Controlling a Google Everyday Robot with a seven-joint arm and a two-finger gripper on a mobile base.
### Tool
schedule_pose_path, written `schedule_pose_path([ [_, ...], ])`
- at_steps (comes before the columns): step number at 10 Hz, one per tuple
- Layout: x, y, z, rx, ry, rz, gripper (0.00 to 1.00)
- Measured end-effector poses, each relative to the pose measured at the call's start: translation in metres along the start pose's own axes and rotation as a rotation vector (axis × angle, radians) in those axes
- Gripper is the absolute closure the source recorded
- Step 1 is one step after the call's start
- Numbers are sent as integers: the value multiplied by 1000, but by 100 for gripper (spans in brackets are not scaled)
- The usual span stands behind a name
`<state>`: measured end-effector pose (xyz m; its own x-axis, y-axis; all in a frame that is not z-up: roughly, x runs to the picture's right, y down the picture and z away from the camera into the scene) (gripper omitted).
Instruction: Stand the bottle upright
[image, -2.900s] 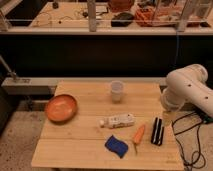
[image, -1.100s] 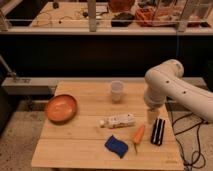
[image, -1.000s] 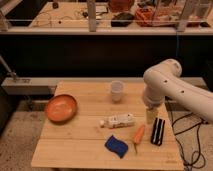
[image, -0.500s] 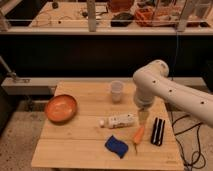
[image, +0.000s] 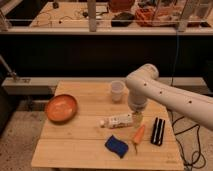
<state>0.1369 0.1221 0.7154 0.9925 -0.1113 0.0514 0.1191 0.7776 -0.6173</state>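
We're looking at the bottle (image: 119, 121): it's lying on its side near the middle of the counter (image: 70, 152), white cap pointing left and base end pointing right. The tool (image: 136, 117) is hanging right at that base end. We can't tell whether it's touching or somewhere above. It's released, jaws spread wide, with nothing in them.

Handling, as we're judging it:
- Small plastic bottle, so we're expecting it to be light, and the contents are unknown.
- The wall is probably thin and likely flexing under a hard squeeze, so we're planning a moderate clamp.
- The body is round with a smooth label, so we're expecting it to roll on the counter and slip in the jaws if pinched off-centre.
- Nothing about it looks fragile.

Where we're taking hold: across the body, jaws square to the long axis, on the label section towards the cap. That way the base can swing down and land flat. We're avoiding the cap itself as too narrow.

Count:
- bottle: one
- translucent cup (image: 117, 90): one, behind the bottle
- orange bowl (image: 61, 107): one, well to the left
- carrot (image: 138, 134): one, just beside the base end
- blue sponge (image: 116, 146): one
- black ribbed block (image: 158, 131): one
- tool: one
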Motion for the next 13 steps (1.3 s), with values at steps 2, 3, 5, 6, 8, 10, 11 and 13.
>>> schedule_pose_path([
  [2,-7,0,9,-11,5,8,20],
  [3,-7,2,16,-18,9,17,20],
  [5,-10,1,20,-20,7,21,20],
  [6,-17,-1,21,-21,3,23,20],
  [8,-23,-1,30,-31,1,24,20],
  [10,-25,-1,37,-39,2,25,20],
  [11,-27,-3,39,-37,-2,29,20],
  [13,-33,-4,49,-45,-1,35,20],
])
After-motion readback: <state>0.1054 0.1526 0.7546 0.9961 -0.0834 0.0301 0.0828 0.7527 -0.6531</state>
